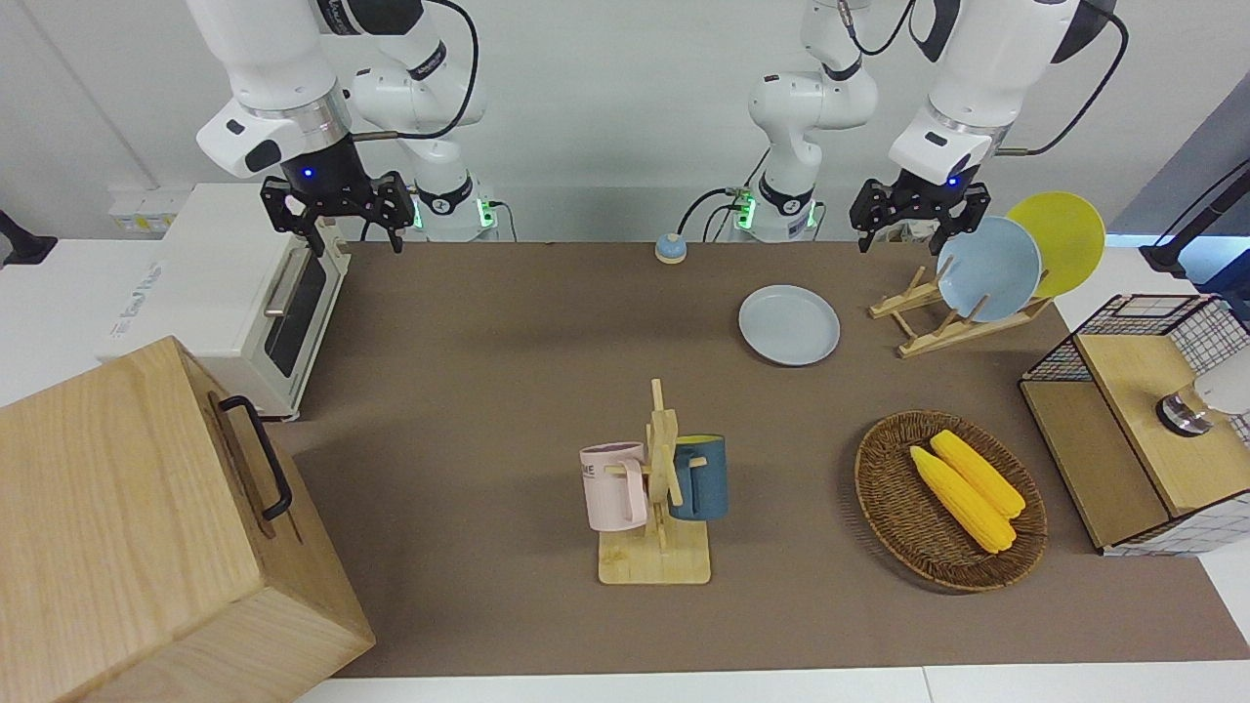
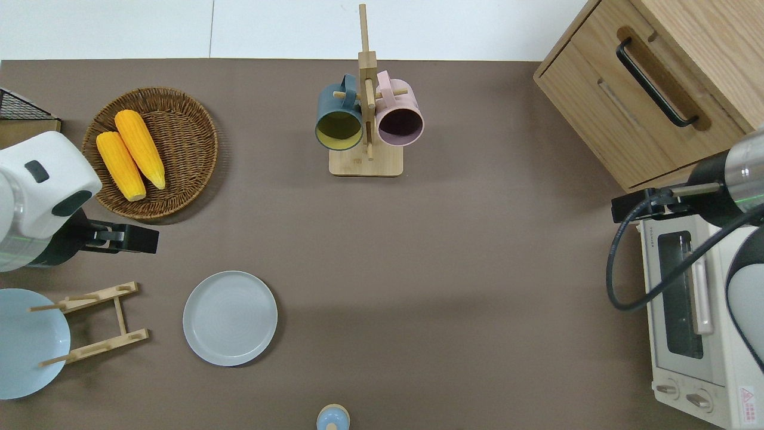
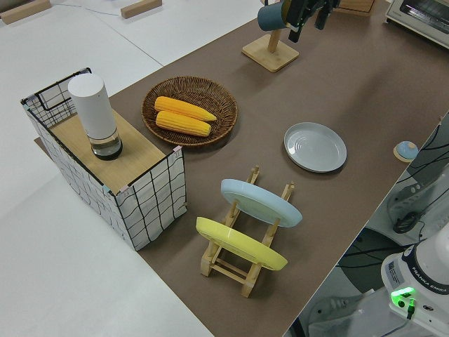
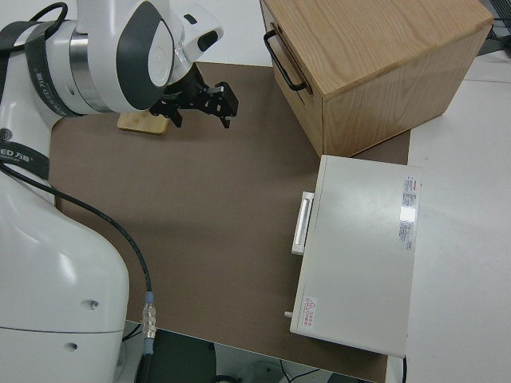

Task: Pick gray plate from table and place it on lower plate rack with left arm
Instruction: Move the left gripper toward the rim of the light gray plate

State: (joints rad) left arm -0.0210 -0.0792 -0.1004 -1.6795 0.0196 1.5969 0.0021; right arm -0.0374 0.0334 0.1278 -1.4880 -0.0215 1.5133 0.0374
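Left hand (image 1: pixel 919 217) hangs up in the air w/ fingers spread, holding nothing; overhead puts it over bare surface (image 2: pixel 453 251) btwn the corn basket (image 2: pixel 150 153) and the lower plate rack (image 2: pixel 95 322). Right arm parked. Gray plate (image 2: pixel 230 318) lies flat on the surface, just beside the rack's free low end, toward the right arm's end. Light blue plate (image 1: pixel 988 268) and yellow plate (image 1: pixel 1060 239) already fill the rack's upper slots. Plate looks stiff, smooth, prob. slippery and chippable; best pinched at the raised rim, since it's lying flat.
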